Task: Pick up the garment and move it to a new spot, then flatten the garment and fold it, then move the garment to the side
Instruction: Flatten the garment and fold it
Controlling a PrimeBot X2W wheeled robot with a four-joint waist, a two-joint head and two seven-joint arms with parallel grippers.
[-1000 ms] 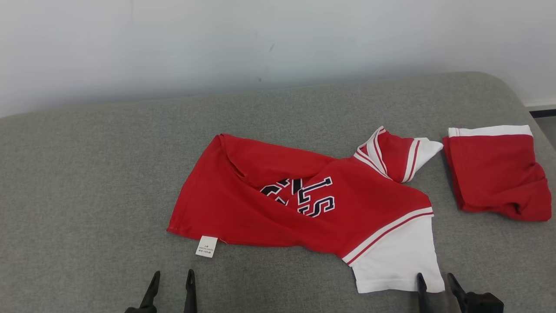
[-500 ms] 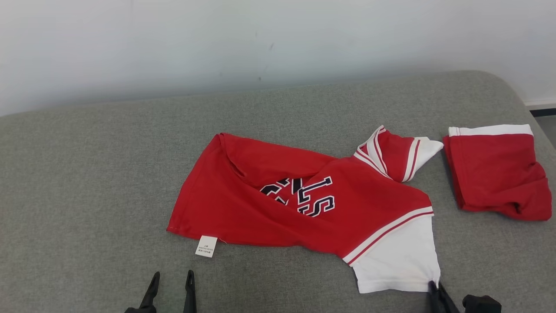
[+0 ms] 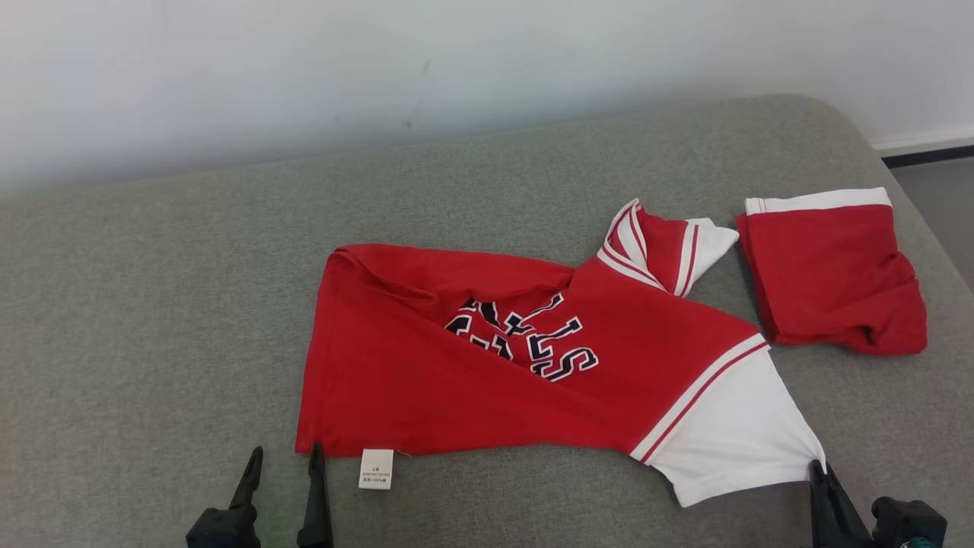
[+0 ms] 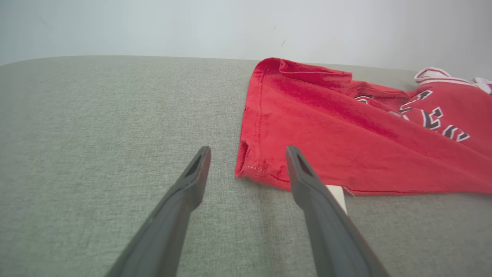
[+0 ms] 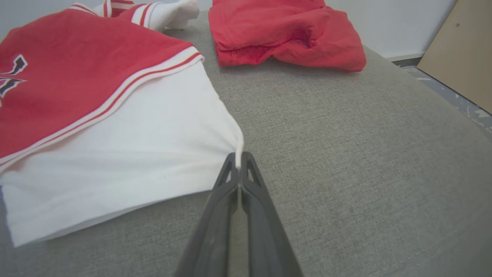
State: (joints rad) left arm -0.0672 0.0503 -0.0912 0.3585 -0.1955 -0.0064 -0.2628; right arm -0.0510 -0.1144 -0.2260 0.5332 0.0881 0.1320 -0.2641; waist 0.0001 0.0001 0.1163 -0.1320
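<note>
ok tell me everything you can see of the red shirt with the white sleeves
The shirt is a red knit with white sleeves trimmed in red stripes, a striped collar and dark white-edged lettering partly hidden by a fold. It lies crumpled on the grey cushion, a white label poking out at its near hem. The right gripper is shut on the near sleeve's corner, pulling it to a point; the open left gripper sits at the near hem corner.

The right end effector [image 5: 239, 159] is pinching the corner of the garment [image 5: 77, 77] at its white sleeve [image 5: 134, 154], fingers pressed together. The garment is lying toward 10 o'clock on the grey cushion [image 5: 346, 154]. A folded red piece [image 5: 284, 34] is lying at 12 o'clock, and a tan board [image 5: 457, 57] is standing at 2 o'clock.
</note>
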